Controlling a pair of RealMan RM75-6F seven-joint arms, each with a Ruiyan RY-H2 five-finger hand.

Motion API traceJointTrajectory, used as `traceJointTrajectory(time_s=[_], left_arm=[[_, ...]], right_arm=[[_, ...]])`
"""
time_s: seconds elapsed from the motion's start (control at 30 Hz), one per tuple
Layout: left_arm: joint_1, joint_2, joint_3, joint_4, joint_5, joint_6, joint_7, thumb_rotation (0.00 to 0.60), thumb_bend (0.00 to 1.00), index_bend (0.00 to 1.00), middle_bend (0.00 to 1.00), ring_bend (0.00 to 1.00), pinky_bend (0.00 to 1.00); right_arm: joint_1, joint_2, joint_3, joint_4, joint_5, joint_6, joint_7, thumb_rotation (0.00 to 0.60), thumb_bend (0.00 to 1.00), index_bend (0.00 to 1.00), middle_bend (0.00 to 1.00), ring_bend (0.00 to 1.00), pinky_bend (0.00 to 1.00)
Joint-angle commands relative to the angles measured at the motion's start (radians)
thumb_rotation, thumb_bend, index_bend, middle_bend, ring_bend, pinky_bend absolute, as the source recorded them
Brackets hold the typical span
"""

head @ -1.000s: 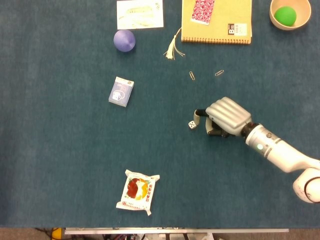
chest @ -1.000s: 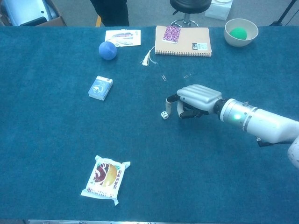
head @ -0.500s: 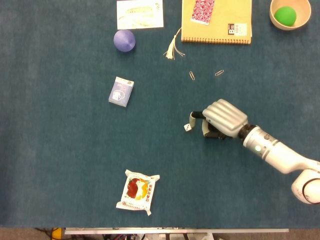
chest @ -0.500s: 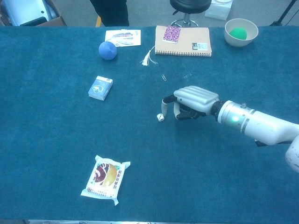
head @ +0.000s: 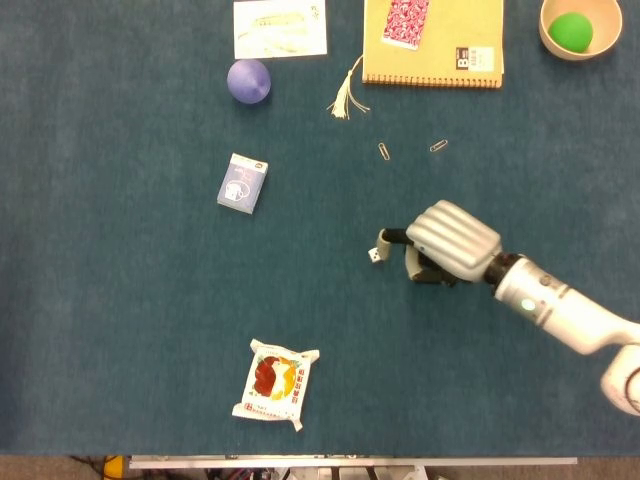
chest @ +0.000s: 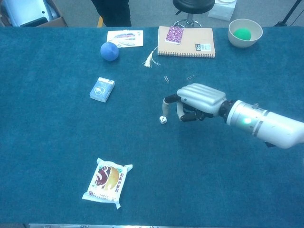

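Note:
A small white die [head: 374,256] [chest: 163,119] lies on the blue table cloth near the middle. My right hand [head: 448,243] [chest: 199,102] hovers just right of it, knuckles up and fingers curled under with nothing in them. One finger [chest: 167,100] reaches out toward the die, and its tip is a little above and beside the die without gripping it. Neither view shows my left hand.
Blue card box [head: 242,183], purple ball [head: 248,80] and leaflet [head: 280,27] sit at the left back. Spiral notebook [head: 433,40] with a tassel [head: 346,99], two paperclips [head: 385,151] and a bowl [head: 556,40] holding a green ball stand at the back. Snack packet [head: 275,383] lies near the front.
The die slid a little to the left, nudged by the finger, then stopped. The right hand followed it left and has now lifted slightly, still just beside the die.

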Motion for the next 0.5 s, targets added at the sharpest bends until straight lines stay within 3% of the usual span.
traceJointTrajectory(time_s=[0.03,0.13,0.33,0.43,0.5], left_arm=[[-0.001,-0.003,0.001,0.002,-0.003,-0.003,0.004,0.600,0.00,0.48,0.44,0.28,0.44],[-0.003,-0.008,0.000,0.005,-0.005,-0.006,0.008,0.600,0.00,0.48,0.44,0.28,0.44],[-0.012,-0.020,-0.003,0.019,-0.010,-0.021,0.002,0.600,0.00,0.48,0.44,0.28,0.44],[-0.023,-0.030,-0.005,0.034,-0.014,-0.041,-0.013,0.600,0.00,0.48,0.44,0.28,0.44],[-0.034,-0.039,-0.007,0.051,-0.018,-0.060,-0.029,0.600,0.00,0.48,0.44,0.28,0.44]], right_arm=[[-0.023,0.109,-0.023,-0.113,-0.019,0.035,-0.125,0.350,1.00,0.43,1.00,1.00,1.00],[-0.044,0.204,-0.036,-0.215,-0.002,0.041,-0.246,0.350,0.97,0.43,0.95,1.00,1.00],[-0.098,0.422,-0.083,-0.462,0.064,0.045,-0.528,0.350,0.94,0.41,0.57,0.82,1.00],[-0.148,0.511,-0.115,-0.562,0.074,0.093,-0.635,0.355,0.90,0.41,0.49,0.79,1.00],[-0.187,0.566,-0.141,-0.608,0.080,0.128,-0.692,0.395,0.86,0.41,0.45,0.75,1.00]])
